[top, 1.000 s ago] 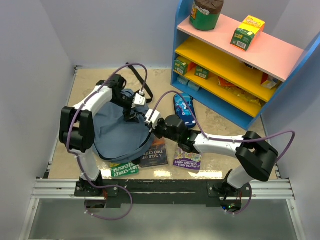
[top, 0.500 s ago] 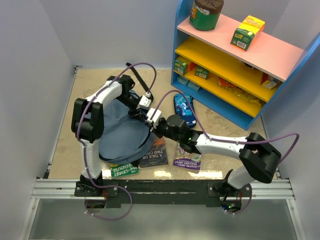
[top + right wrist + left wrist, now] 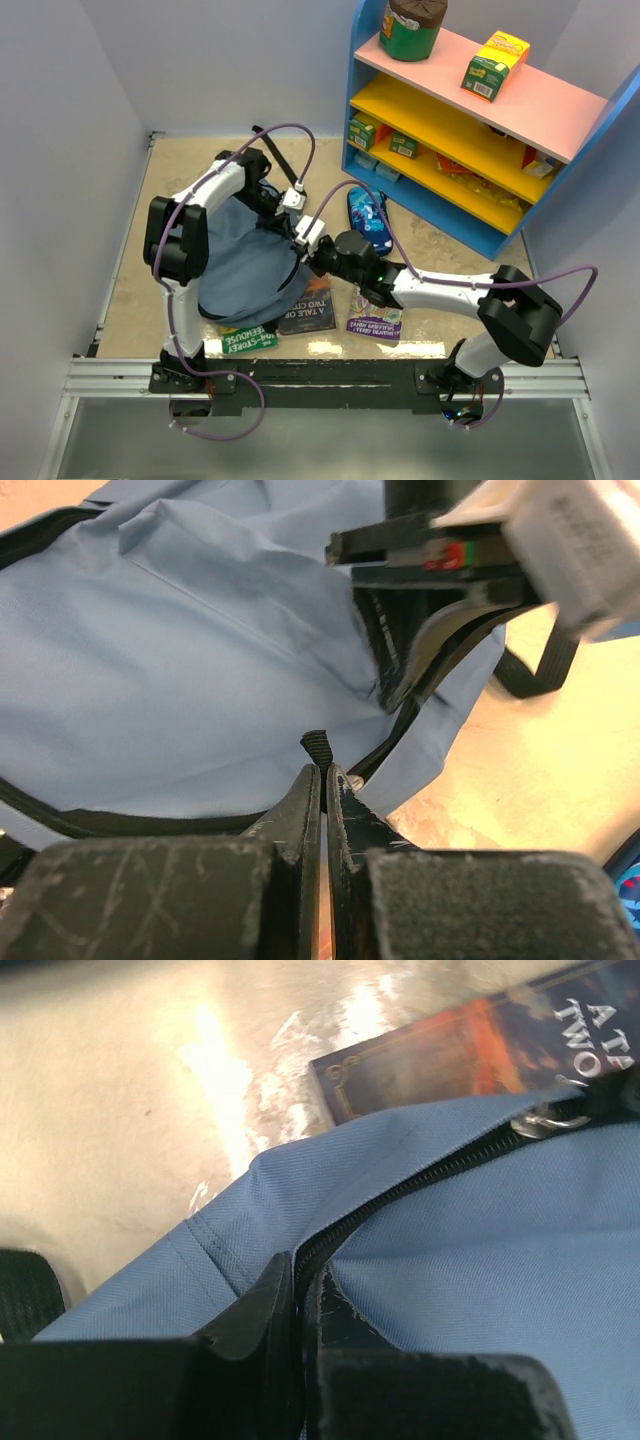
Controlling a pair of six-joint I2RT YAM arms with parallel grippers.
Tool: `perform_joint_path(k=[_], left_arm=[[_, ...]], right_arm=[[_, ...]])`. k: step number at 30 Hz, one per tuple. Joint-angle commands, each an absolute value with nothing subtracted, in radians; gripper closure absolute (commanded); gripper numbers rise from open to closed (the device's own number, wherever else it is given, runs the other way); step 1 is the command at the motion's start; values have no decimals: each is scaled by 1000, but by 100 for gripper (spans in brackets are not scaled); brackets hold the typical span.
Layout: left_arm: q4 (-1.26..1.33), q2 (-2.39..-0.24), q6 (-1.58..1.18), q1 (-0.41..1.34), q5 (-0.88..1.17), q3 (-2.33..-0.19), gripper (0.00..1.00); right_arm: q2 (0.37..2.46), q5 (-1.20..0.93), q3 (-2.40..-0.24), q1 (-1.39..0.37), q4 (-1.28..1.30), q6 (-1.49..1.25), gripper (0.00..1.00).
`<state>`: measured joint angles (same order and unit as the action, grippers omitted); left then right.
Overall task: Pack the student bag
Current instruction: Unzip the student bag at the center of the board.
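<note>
The slate-blue student bag (image 3: 240, 265) lies flat on the left half of the table, its black zipper (image 3: 430, 1175) running along the right edge. My left gripper (image 3: 283, 222) is at the bag's far right side. In the left wrist view its jaws (image 3: 298, 1275) are shut on the fabric seam where the zipper ends. My right gripper (image 3: 305, 255) reaches in from the right. Its jaws (image 3: 325, 772) are shut on the black ribbed zipper pull (image 3: 316, 746). The two grippers sit close together over the bag's rim (image 3: 180, 670).
Three books lie near the front edge: a green one (image 3: 248, 338), a dark orange-and-blue one (image 3: 310, 305) partly under the bag, and a purple one (image 3: 375, 318). A dark-blue pencil case (image 3: 367, 218) lies by the blue shelf unit (image 3: 470, 130) at the right.
My left gripper moved down to the bag's far zipper end and its jaws went from wide open to shut on the seam. The right gripper stayed shut on the pull.
</note>
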<state>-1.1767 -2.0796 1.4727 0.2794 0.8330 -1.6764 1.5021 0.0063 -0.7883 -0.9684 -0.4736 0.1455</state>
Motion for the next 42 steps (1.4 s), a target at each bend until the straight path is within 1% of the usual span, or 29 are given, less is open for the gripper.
perform_joint_path(k=[1,6,17,22,28,32,35,38,39,40,42], left_arm=[[-1031,-2072,1221,276,760,-1744,100],[-933,-2062,1027,275,681,-1753,100],[-845,-2075,756,275,526,-1807,100],[-836,-2114,593,275,427,-1877,100],[-814,-2125,425,273,367,-1913,100],[-824,-2128,365,272,339,-1930,100],[-822,-2114,347,268,308,-1925,100],[-816,-2085,341,258,269,-1910,86],[-818,-2073,338,252,264,-1908,76],[-821,-2065,327,242,262,-1911,72],[-837,-2059,315,201,278,-1931,68]], right_arm=[[1441,-3,-769,-976,-535,104,100],[1405,-3,-742,-985,-526,89,100],[1376,-3,-703,-1045,-554,34,100],[1443,17,-747,-1138,-569,9,100],[1577,51,-834,-1258,-574,-31,100],[1637,67,-885,-1314,-557,-49,100],[1632,122,-877,-1318,-558,-72,100],[1597,185,-850,-1310,-555,-71,100],[1591,202,-845,-1309,-551,-60,100],[1579,212,-836,-1299,-540,-61,100],[1545,224,-822,-1258,-543,-89,100]])
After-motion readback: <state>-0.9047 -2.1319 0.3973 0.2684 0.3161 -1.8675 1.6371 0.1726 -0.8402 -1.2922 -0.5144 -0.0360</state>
